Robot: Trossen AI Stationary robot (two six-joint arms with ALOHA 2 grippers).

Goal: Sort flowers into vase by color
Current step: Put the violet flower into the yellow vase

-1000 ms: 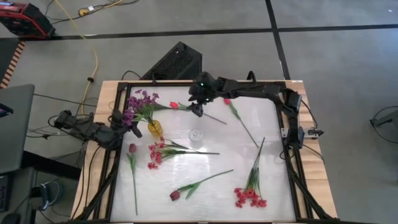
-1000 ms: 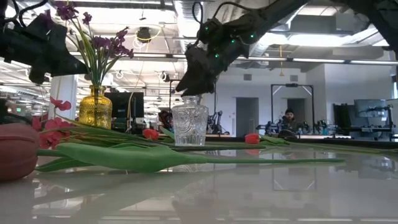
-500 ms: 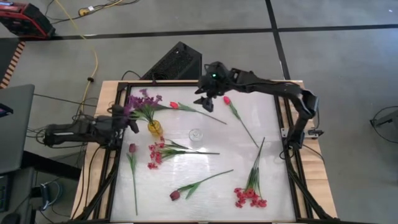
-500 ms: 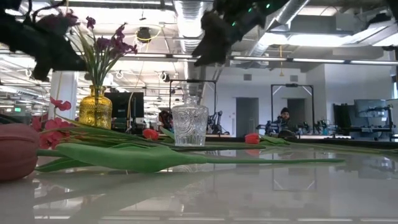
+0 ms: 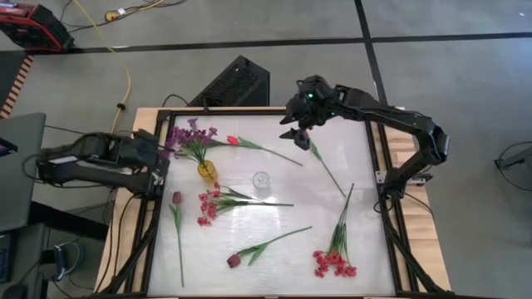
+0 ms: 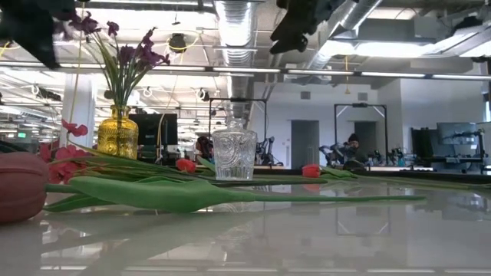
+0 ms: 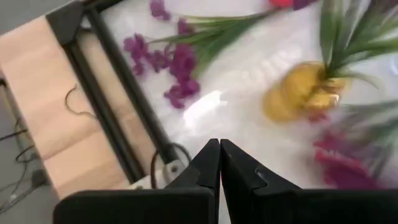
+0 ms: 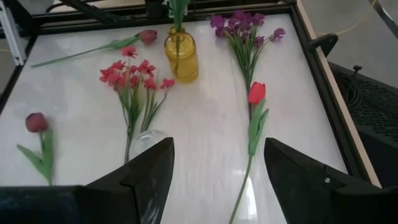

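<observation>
A yellow vase (image 5: 206, 172) holds a purple spray that stands upright (image 6: 123, 57). A second purple spray (image 5: 189, 134) lies at the far left. The clear glass vase (image 5: 262, 180) stands mid-table. Two red tulips (image 5: 233, 140) (image 5: 303, 134), two red-pink sprays (image 5: 208, 203) (image 5: 332, 262) and two maroon tulips (image 5: 176, 198) (image 5: 234, 260) lie flat on the table. My right gripper (image 8: 217, 146) hangs open, high over the far edge beside a red tulip (image 8: 256, 93). My left gripper (image 7: 219, 146) is shut over the left edge.
A black frame rail (image 5: 158, 191) runs round the white table top (image 5: 357, 158). A wooden border (image 7: 37, 112) lies outside the rail. A black box (image 5: 233, 83) and cables sit on the floor beyond the far edge. Stems cross much of the table.
My right gripper has risen and swung from above the red tulip's stem toward the table's far right, staying open. My left gripper has lifted and drawn back from the purple flowers toward the left edge. No flower has moved.
</observation>
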